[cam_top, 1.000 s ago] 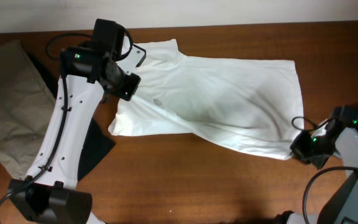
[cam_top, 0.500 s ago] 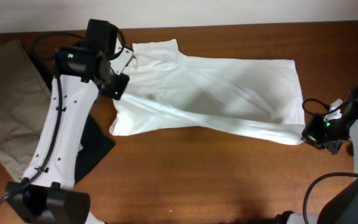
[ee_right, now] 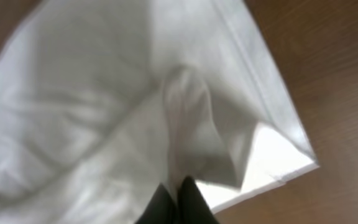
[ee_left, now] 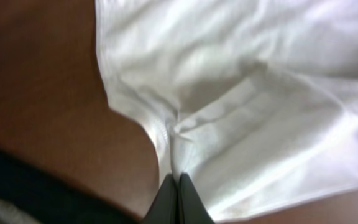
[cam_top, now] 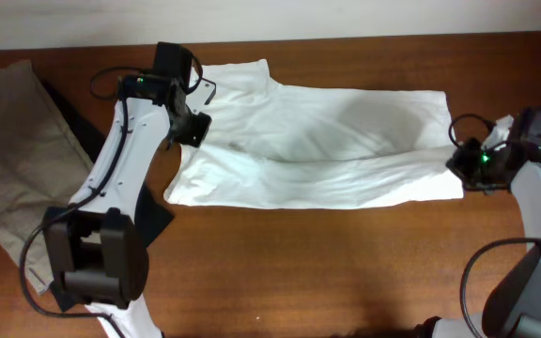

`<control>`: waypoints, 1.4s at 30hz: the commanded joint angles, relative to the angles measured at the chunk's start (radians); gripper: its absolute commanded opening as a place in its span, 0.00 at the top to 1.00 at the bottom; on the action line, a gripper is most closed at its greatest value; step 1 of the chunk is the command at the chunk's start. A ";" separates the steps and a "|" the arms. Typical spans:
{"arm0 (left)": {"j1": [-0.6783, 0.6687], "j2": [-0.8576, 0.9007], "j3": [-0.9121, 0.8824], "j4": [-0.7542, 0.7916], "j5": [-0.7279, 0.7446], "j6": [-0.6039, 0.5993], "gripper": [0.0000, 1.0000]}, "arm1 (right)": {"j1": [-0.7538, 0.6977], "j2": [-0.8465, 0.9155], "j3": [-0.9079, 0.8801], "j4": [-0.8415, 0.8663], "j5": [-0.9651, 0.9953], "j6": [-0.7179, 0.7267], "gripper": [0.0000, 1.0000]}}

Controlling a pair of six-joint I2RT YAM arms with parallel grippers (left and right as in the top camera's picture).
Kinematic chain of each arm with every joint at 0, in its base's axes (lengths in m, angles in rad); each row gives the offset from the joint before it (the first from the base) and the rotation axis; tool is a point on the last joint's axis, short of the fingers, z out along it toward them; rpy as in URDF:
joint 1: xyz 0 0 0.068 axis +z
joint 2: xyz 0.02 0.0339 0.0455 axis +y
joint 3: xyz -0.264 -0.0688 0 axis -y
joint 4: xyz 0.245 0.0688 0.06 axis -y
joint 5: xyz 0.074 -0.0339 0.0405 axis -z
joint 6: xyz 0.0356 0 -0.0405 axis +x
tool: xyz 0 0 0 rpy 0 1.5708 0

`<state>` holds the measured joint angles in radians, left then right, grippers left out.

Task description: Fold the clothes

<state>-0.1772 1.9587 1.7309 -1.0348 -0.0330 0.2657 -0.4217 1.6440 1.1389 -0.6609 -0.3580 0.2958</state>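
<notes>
Your right gripper [cam_top: 458,165] has carried its corner of the white T-shirt [cam_top: 327,155] away from the table's [cam_top: 346,272] near side toward its far side over the last second, so the fold that sagged diagonally across the cloth is now drawn into a long, nearly straight band, and the shirt's near edge runs level across the table. Your left gripper [cam_top: 193,131] has shifted only slightly and sits toward the table's far left corner, at the collar end of the shirt. On the left wrist view you can see the left gripper [ee_left: 179,186] with its two dark fingers pressed together and a ridge of the white T-shirt [ee_left: 260,93] pinched between them, beside a curved hemmed edge. On the right wrist view the right gripper [ee_right: 179,190] is likewise closed tight on a raised pleat of the white T-shirt [ee_right: 92,93], close to a squared hem corner that lies flat on the wood. The shirt spreads across the table's far middle, reaching from one gripper to the other. A khaki garment [cam_top: 12,160] lies wrinkled at the table's left edge, with a black garment [cam_top: 148,221] partly under it and under your left arm
</notes>
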 commanded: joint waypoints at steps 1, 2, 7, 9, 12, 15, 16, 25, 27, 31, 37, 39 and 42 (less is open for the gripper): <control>-0.003 0.063 0.001 0.080 0.012 0.002 1.00 | 0.030 0.049 0.011 0.071 0.010 0.062 0.95; -0.003 0.075 0.001 0.116 0.011 0.008 0.96 | 0.027 0.057 0.011 0.103 0.043 0.061 0.80; 0.002 0.060 0.039 0.050 -0.062 0.012 0.25 | -0.076 0.057 0.011 -0.078 0.169 -0.003 0.42; 0.012 0.061 0.039 -0.061 -0.061 0.012 0.17 | -0.123 0.059 0.010 -0.169 0.172 -0.006 0.47; 0.055 0.071 -0.006 -0.185 -0.060 -0.089 0.15 | -0.081 0.062 -0.084 -0.144 0.146 -0.052 0.47; 0.119 0.087 -0.153 -0.111 0.052 -0.097 0.16 | -0.028 0.064 -0.192 0.026 0.127 -0.052 0.36; 0.128 0.087 -0.184 -0.080 0.053 -0.097 0.16 | -0.023 0.064 -0.213 0.068 0.127 -0.052 0.35; 0.145 0.089 -0.338 0.122 0.034 -0.097 0.86 | -0.029 0.063 -0.240 0.138 0.184 -0.052 0.96; 0.180 0.089 -0.331 0.107 0.010 -0.097 1.00 | -0.085 0.039 -0.186 0.019 0.191 -0.052 0.96; 0.249 0.088 -0.235 0.010 0.045 -0.096 1.00 | -0.148 -0.051 -0.126 -0.182 0.241 -0.033 0.96; 0.254 0.088 -0.183 -0.063 0.050 -0.093 0.36 | -0.148 -0.050 -0.125 -0.233 0.210 -0.049 0.58; 0.254 0.088 -0.156 -0.062 0.122 -0.092 0.34 | -0.145 -0.050 -0.125 -0.156 -0.016 -0.179 0.55; 0.239 0.088 -0.110 -0.027 0.296 -0.024 0.33 | -0.076 -0.034 -0.126 -0.045 -0.063 -0.214 0.54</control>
<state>0.0731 2.0460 1.5772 -1.0901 0.0967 0.1883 -0.5533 1.6093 0.9977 -0.7620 -0.3428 0.1284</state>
